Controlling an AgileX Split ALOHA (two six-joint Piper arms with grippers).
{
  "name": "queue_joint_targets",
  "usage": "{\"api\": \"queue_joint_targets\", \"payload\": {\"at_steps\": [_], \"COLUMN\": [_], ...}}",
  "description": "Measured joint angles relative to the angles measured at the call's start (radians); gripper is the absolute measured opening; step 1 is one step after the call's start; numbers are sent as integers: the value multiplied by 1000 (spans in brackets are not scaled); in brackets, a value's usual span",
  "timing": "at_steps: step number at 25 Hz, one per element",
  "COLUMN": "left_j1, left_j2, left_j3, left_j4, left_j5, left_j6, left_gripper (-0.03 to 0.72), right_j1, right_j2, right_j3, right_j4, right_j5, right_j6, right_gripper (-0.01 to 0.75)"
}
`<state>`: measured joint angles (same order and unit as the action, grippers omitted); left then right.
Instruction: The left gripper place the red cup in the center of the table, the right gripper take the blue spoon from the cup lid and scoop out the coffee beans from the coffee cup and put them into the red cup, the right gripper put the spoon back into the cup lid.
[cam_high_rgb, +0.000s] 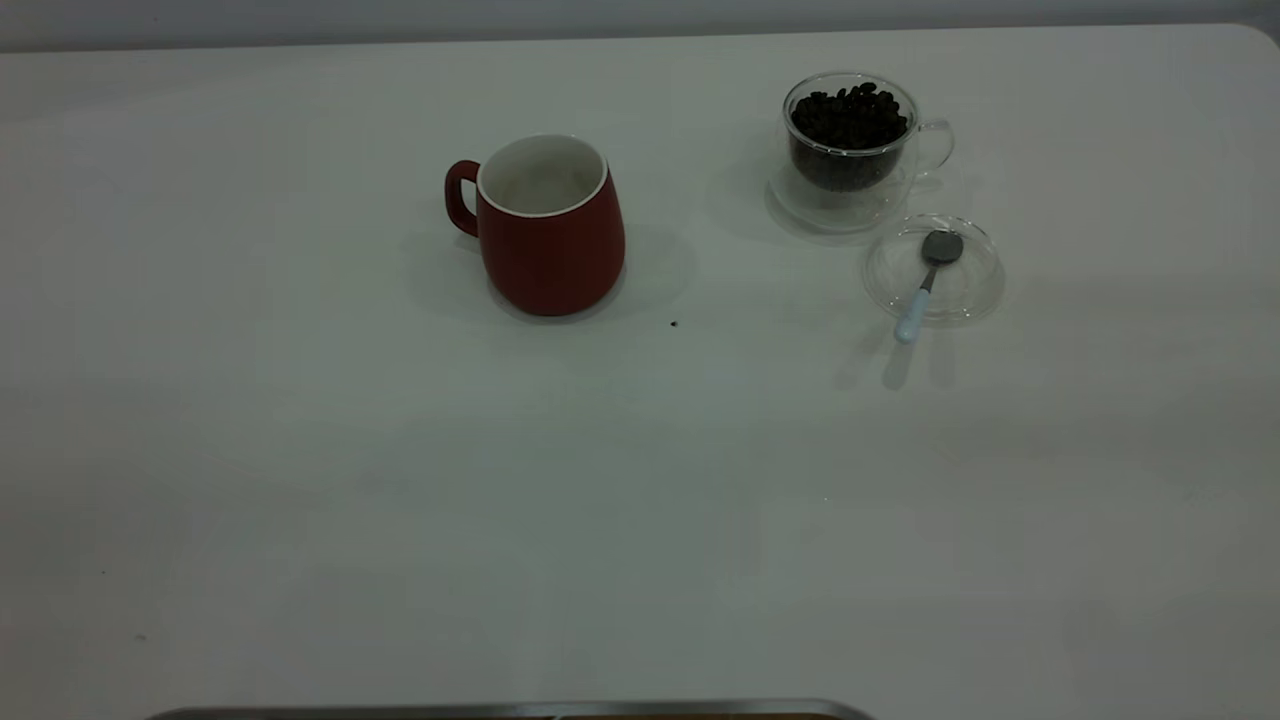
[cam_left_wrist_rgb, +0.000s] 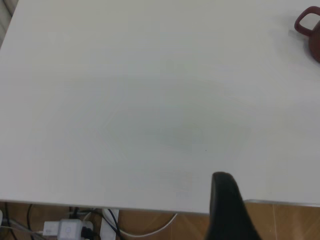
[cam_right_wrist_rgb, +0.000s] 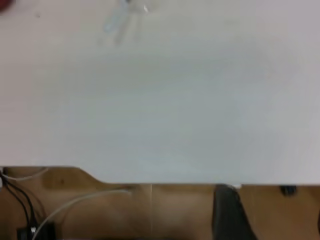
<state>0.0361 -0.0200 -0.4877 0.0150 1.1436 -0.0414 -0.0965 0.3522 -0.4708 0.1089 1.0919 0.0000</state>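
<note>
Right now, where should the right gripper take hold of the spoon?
By the pale handle of the spoon. It overhangs the lid's near rim and points toward the table's front edge, so come from above, fingers across the handle. The bowl lies inside the lid.

The large plain white table (cam_high_rgb: 300, 480) looks smooth and matt. The dark red ceramic mug (cam_high_rgb: 552, 245) is matt outside, white and smooth inside. The clear glass cup (cam_high_rgb: 850, 150) and round clear glass lid (cam_high_rgb: 975, 285) look glossy. The small spoon (cam_high_rgb: 928, 282) has a shiny metal bowl and a pale blue-white smooth handle.
</note>
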Motion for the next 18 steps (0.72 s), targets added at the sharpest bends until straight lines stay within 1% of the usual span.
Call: {"api": "queue_joint_targets", "payload": {"at_steps": [3, 8, 15, 18], "left_j1": [0, 0, 0, 0], "left_j2": [0, 0, 0, 0], "left_j3": [0, 0, 0, 0], "left_j4": [0, 0, 0, 0], "left_j5": [0, 0, 0, 0], "left_j6": [0, 0, 0, 2], "left_gripper": [500, 500, 500, 500], "right_j1": [27, 28, 30, 49], "right_j2": [-35, -118, -341, -368], "right_j3": [0, 0, 0, 0], "right_j4": [2, 3, 3, 2], "right_j5": [0, 0, 6, 13], "right_j6": [0, 0, 0, 0], "right_gripper": [458, 458, 458, 458]}}
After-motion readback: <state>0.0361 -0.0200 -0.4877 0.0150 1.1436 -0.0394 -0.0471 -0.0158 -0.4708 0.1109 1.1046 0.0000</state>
